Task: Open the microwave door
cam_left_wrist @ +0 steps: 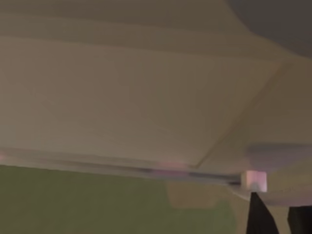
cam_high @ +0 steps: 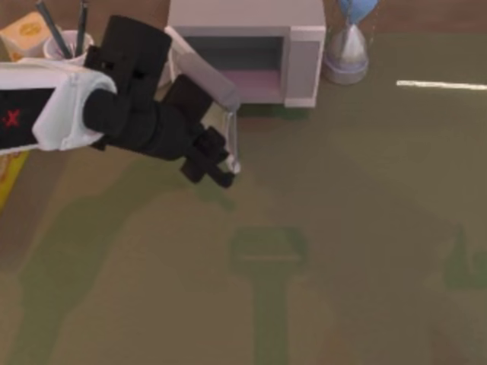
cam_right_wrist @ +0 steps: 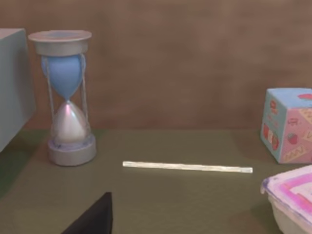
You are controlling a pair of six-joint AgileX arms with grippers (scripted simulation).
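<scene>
The microwave door (cam_high: 207, 85) is being held at its free handle edge by the left gripper (cam_high: 222, 169), closed on it; the hinge is lying toward the microwave (cam_high: 251, 46), behind the gripper.

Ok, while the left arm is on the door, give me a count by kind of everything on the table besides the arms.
Microwave, its door swung partly open: 1
Hourglass: 1
Thin white rod: 1
Cup holding pens: 1
Boxes, one orange, one yellow, one pastel printed: 3
Lidded container: 1
Total: 8
</scene>
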